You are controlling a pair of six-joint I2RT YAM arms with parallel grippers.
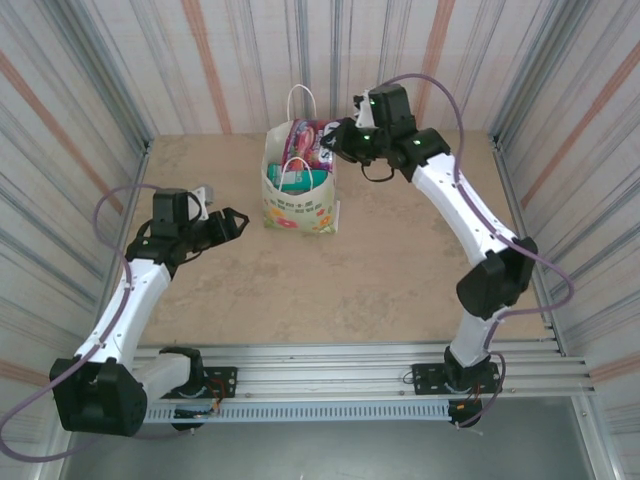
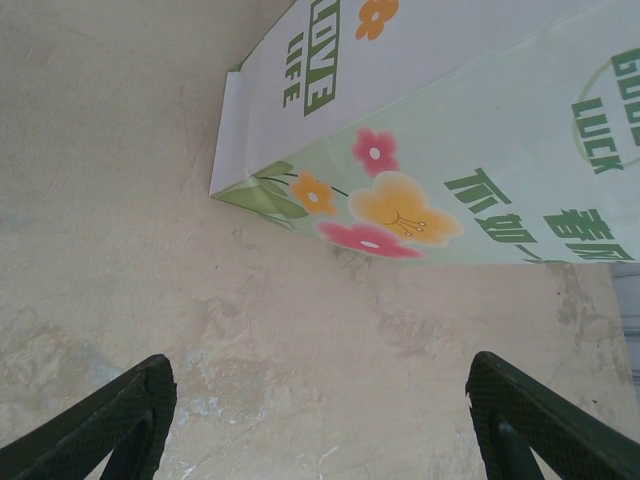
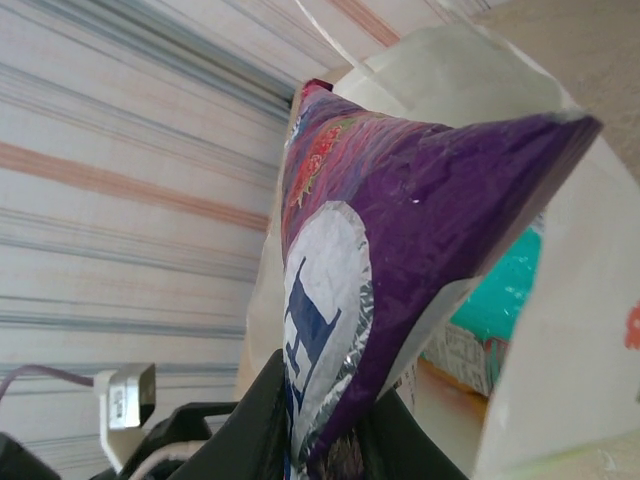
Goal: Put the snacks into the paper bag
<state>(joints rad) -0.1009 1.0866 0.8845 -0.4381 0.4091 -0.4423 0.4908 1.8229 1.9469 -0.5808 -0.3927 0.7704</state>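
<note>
**A:** Item in hand?
**B:** Purple shiny flat snack packet point(image 3: 400, 230), pinched at one end by the right end effector point(image 1: 342, 140). It sits over the mouth of the white flower-printed paper bag point(image 1: 298, 205), far centre of the beige worktop point(image 1: 420, 270).
**A:** Orientation?
**B:** Long axis runs out from the fingers, with the free end pointing left into the opening.
**A:** Step, and next move?
**B:** Insertion. It likely calls for lowering, then release. A teal packet point(image 1: 300, 180) is already inside.
**A:** Left end effector point(image 1: 230, 222)?
**B:** Jaws wide, holding nothing, near-left of the bag.
</note>
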